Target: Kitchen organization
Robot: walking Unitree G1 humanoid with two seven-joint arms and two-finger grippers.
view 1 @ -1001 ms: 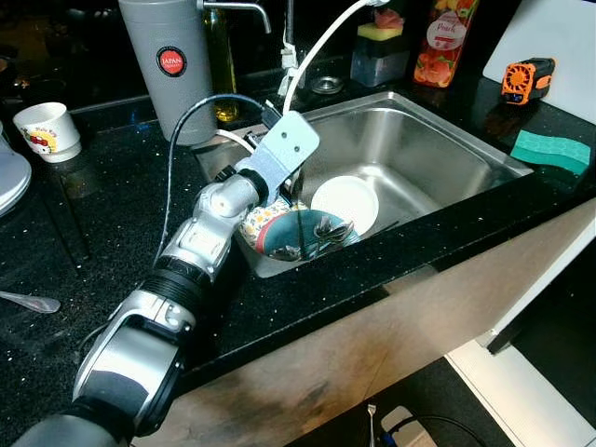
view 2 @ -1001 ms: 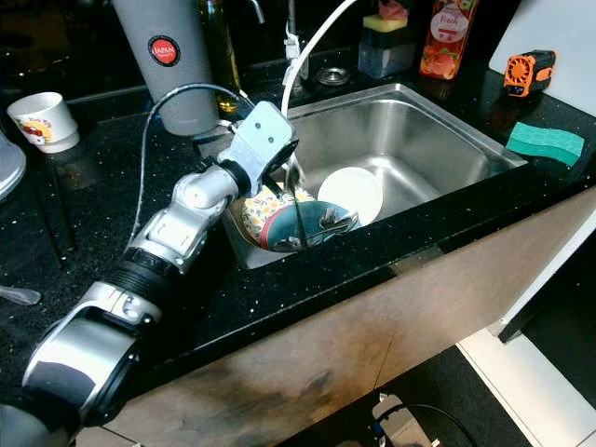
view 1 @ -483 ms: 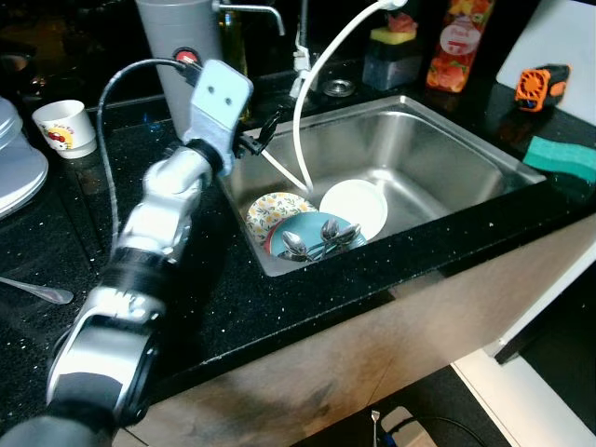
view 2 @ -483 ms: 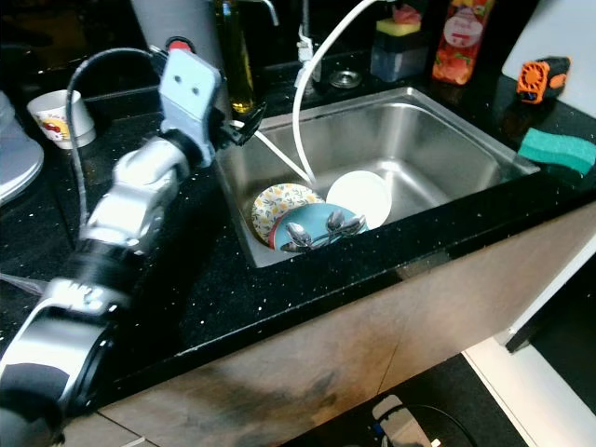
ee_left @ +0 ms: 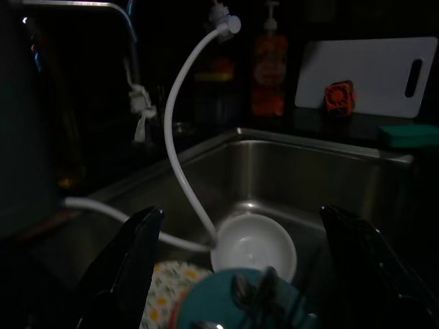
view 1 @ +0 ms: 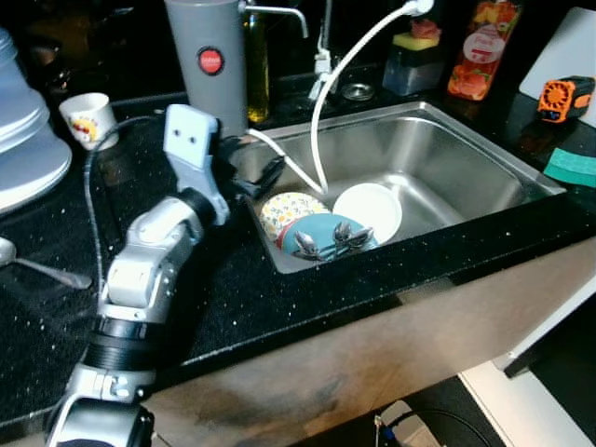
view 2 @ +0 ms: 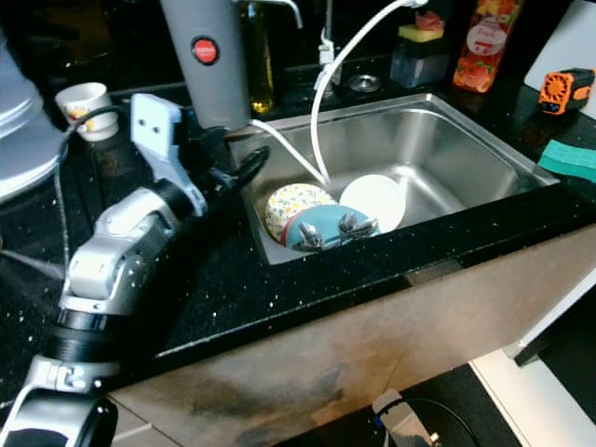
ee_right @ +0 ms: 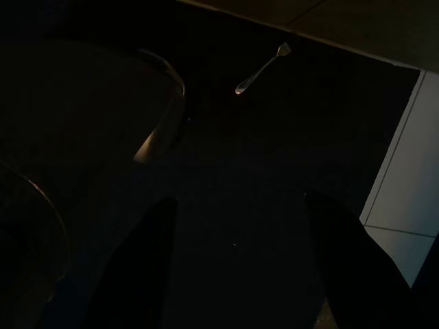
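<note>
In the steel sink [view 1: 447, 158] lie a floral bowl [view 1: 287, 207], a teal bowl [view 1: 321, 233] holding several spoons [view 1: 333, 237], and a white bowl [view 1: 369, 209]. My left gripper [view 1: 261, 179] hovers at the sink's left rim, just above the counter edge and left of the bowls. The left wrist view has its black fingers [ee_left: 130, 267] spread wide with nothing between them, the white bowl [ee_left: 254, 247] lying beyond. My right gripper [ee_right: 240, 199] hangs low over a dark floor, fingers [ee_right: 151, 267] apart and empty.
A white hose [view 1: 345, 84] curves from the tap down into the sink. A grey cylinder [view 1: 209, 56], a cup [view 1: 88, 119] and stacked plates [view 1: 28, 140] stand on the black counter to the left, with a spoon [view 1: 37, 265] nearer. A green sponge [view 1: 573, 166] lies at right.
My left gripper has lifted out of the sink, away from the bowls, and drawn back to the left rim, empty. The camera has shifted too.
</note>
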